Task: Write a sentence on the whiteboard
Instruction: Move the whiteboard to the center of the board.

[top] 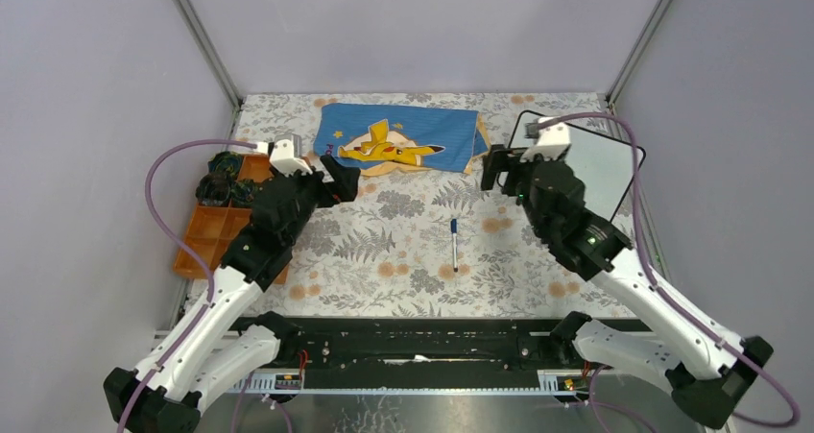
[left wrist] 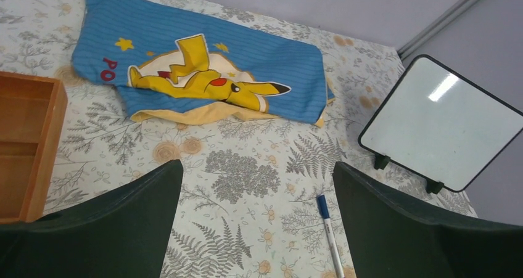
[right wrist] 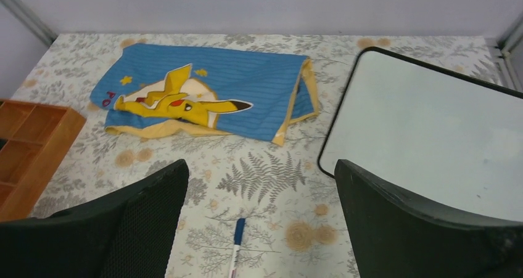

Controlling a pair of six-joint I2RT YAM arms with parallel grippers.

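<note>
Whiteboard [left wrist: 441, 121], small and shiny white with a thin black rim, stands near the far right corner of the bench [top: 384, 260]. Its face looks plain white, though glare hides a bit. A thin white marker pen [top: 454, 244] with a blue cap lies mid-bench. The left claw [left wrist: 256, 170] and right claw [right wrist: 259, 167] both hang wide apart, holding nothing.

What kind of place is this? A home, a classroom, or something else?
Probably a robot test cell in a lab: bare grey walls and metal posts enclose the table, two arms are bolted to a rail, and a whiteboard and marker are set out.
</note>
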